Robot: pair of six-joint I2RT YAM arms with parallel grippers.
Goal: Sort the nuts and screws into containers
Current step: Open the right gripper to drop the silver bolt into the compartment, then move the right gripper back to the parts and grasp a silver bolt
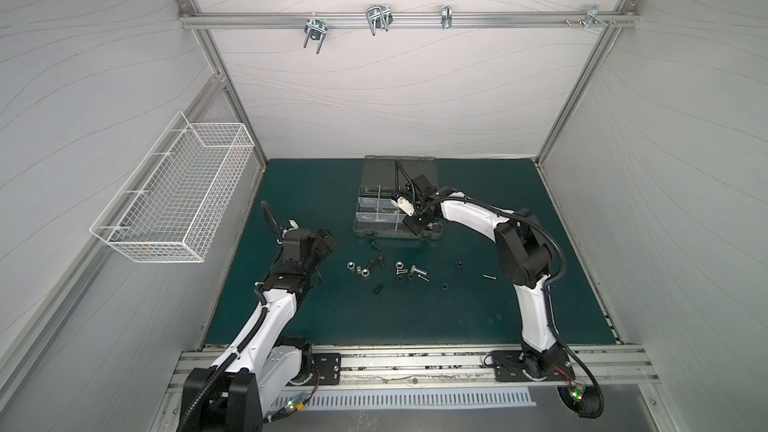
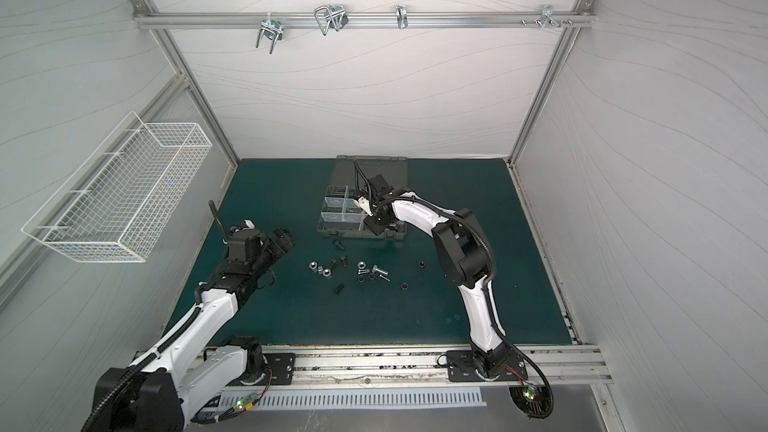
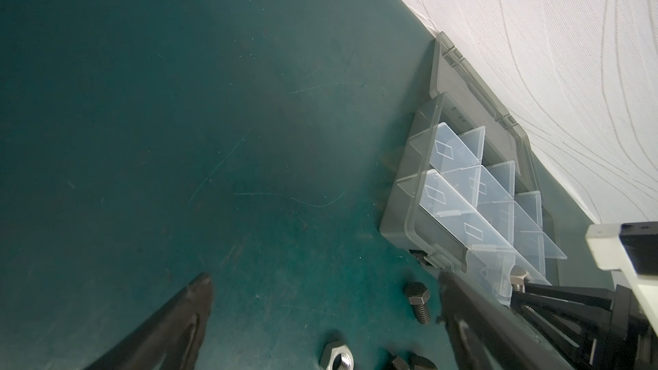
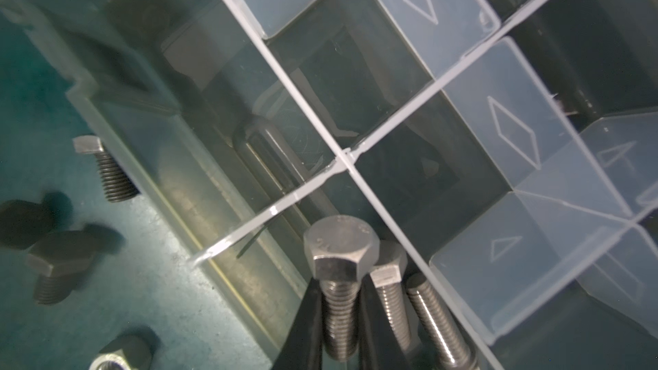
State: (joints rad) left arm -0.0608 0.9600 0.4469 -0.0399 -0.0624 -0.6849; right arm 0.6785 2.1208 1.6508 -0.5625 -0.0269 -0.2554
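Grip on hex bolt (image 4: 340, 247): taken at threaded shank by right gripper (image 4: 338, 290), jaws clamped, over near-right compartment (image 4: 331, 201) of case (image 1: 374, 234) beside two stored bolts (image 4: 391, 290). Looks rigid, dense, slick; best held on threads below head. Left gripper (image 3: 324, 275) spread wide, empty, over mat (image 3: 178, 137).

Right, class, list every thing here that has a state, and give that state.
organizer case, lid open
left pincer, open, empty
right pincer, shut on hex bolt
hex bolt, held over the case
loose nuts, lying unsorted on the mat
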